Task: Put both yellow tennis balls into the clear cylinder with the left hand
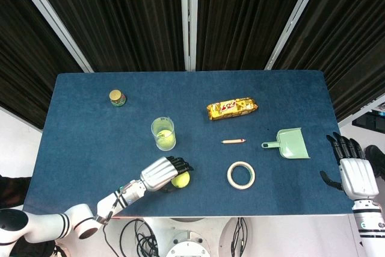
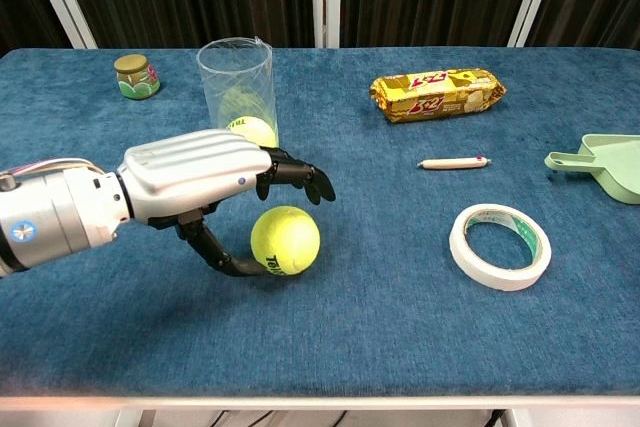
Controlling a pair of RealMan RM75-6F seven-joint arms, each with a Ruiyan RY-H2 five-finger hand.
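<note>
A yellow tennis ball (image 2: 288, 238) lies on the blue table (image 2: 400, 327) near the front edge, seen from above as ball (image 1: 180, 179). My left hand (image 2: 205, 182) hovers over it with fingers spread above and thumb low against its left side; it does not hold the ball. The same left hand (image 1: 163, 173) shows in the head view. Behind stands the clear cylinder (image 2: 238, 97) upright, with the other yellow tennis ball (image 2: 252, 133) at its bottom. The cylinder (image 1: 163, 133) sits left of centre. My right hand (image 1: 354, 170) rests open beyond the table's right edge.
A small jar (image 2: 135, 75) stands at the back left. A yellow snack packet (image 2: 436, 93), a pencil-like stick (image 2: 454, 162), a roll of white tape (image 2: 499, 245) and a green dustpan (image 2: 602, 163) lie to the right.
</note>
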